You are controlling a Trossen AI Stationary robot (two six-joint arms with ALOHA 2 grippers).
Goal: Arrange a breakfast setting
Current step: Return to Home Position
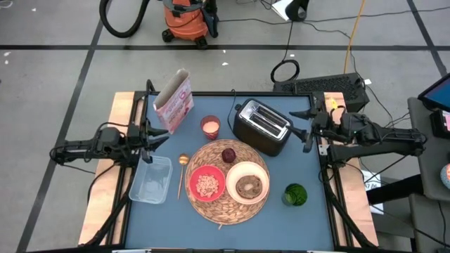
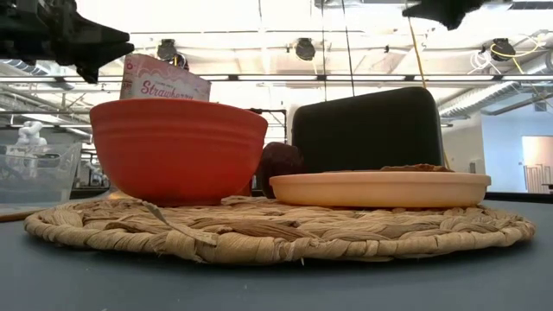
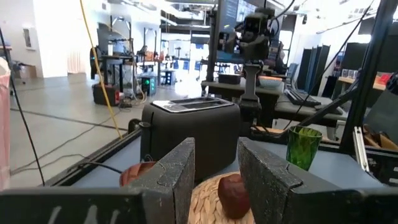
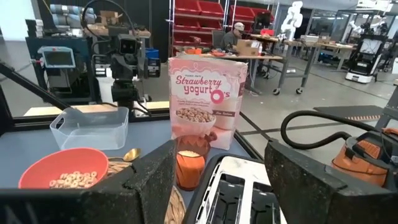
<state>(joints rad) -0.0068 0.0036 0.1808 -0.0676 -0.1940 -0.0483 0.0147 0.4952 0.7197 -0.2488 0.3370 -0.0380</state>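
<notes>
The breakfast setting lies on a large round woven straw mat (image 1: 232, 209) at the front middle of the blue table (image 1: 309, 225). The mat is made of thick twisted braids of pale straw. On its left half stands the small red bowl (image 1: 207, 184), which has fine ribs on the outside and pale cereal rings (image 4: 65, 180) inside. Just beside the bowl, on the right half, is the cream round plate (image 1: 261, 172), low and flat. The browned round bagel (image 1: 249, 187), with a hole in its middle, lies on the plate. The dark red fruit (image 1: 228, 155) sits on the mat behind the bowl and the plate, in front of the black toaster (image 1: 261, 126). The slim gold spoon (image 1: 181, 179) lies on the table just beside the left edge of the mat, its round end toward the back.

Behind the setting stands a cereal box (image 4: 208, 102). Its front reads "Strawberry yogurt" in red letters, above a picture of a bowl of rings; the small line on top is not readable. A clear plastic bin (image 1: 151, 179) is left of the spoon, and a green glass (image 1: 294, 195) is right of the mat.

The left gripper (image 1: 160, 138) hangs between the box and the bin, its fingers a little apart and holding nothing. The right gripper (image 1: 304, 131) hangs just right of the toaster, its fingers spread wide and empty.
</notes>
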